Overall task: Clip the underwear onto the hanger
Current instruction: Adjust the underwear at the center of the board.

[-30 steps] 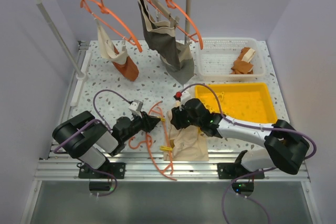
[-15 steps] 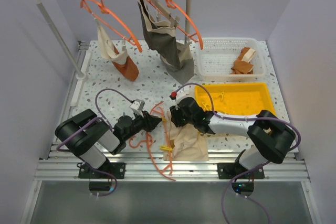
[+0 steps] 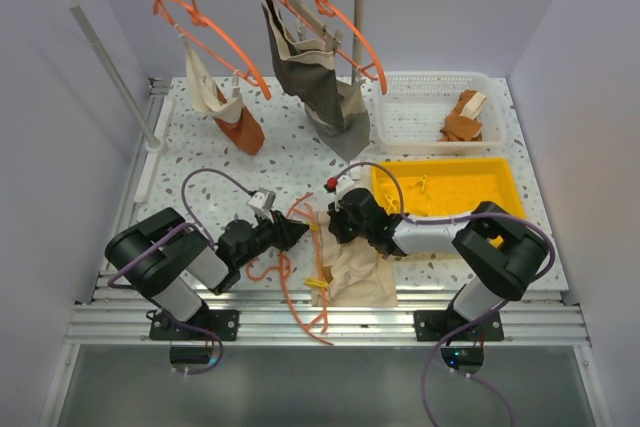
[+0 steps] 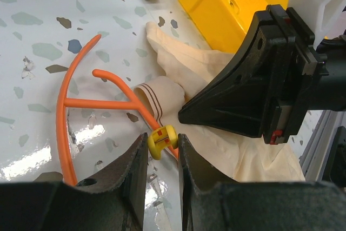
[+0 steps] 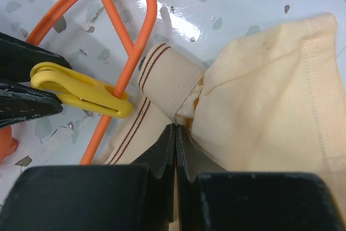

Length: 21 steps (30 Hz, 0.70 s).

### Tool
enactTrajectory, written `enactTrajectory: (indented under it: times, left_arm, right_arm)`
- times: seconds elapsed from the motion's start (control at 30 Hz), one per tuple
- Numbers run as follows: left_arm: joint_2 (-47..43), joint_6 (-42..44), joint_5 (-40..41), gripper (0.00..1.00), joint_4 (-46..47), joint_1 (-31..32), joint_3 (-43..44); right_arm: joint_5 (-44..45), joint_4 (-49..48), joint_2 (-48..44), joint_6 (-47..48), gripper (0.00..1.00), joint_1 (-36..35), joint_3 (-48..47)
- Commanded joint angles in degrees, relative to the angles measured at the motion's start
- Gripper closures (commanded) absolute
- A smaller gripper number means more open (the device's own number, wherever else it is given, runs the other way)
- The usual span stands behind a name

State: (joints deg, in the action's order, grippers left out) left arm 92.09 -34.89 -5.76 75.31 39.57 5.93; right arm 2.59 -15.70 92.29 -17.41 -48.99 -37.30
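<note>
Right wrist: right claw [image 5: 175, 129] closed at underwear [image 5: 259, 90] edge; left claw [image 4: 162, 145] grips clip [image 5: 81, 93].

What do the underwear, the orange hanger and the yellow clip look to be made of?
The underwear looks like soft knit fabric, probably cotton, matte cream: it folds and creases, with stitched hems and a brown-striped band. The hanger is likely moulded plastic: a thin, smooth, evenly orange rod with a slight sheen. The yellow clip also seems plastic, smooth and uniformly coloured.
</note>
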Motion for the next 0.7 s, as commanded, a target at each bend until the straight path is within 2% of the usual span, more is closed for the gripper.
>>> enactTrajectory:
  times: [0.0, 0.27, 0.67]
  left_arm:
    - [-0.42, 0.27, 0.57, 1.0, 33.41, 0.33, 1.18]
    - [-1.56, 0.7, 2.15, 0.99, 33.41, 0.33, 1.1]
    - [-2.01, 0.44, 2.95, 0.99, 33.5, 0.24, 1.53]
  right_arm:
    - [-2.41, -1.25, 0.52, 0.0, 1.0, 0.04, 1.7]
    - [-4.87, 0.06, -1.58, 0.8, 1.0, 0.13, 2.4]
    - [-7.77, 1.65, -11.25, 0.27, 1.0, -0.05, 8.38]
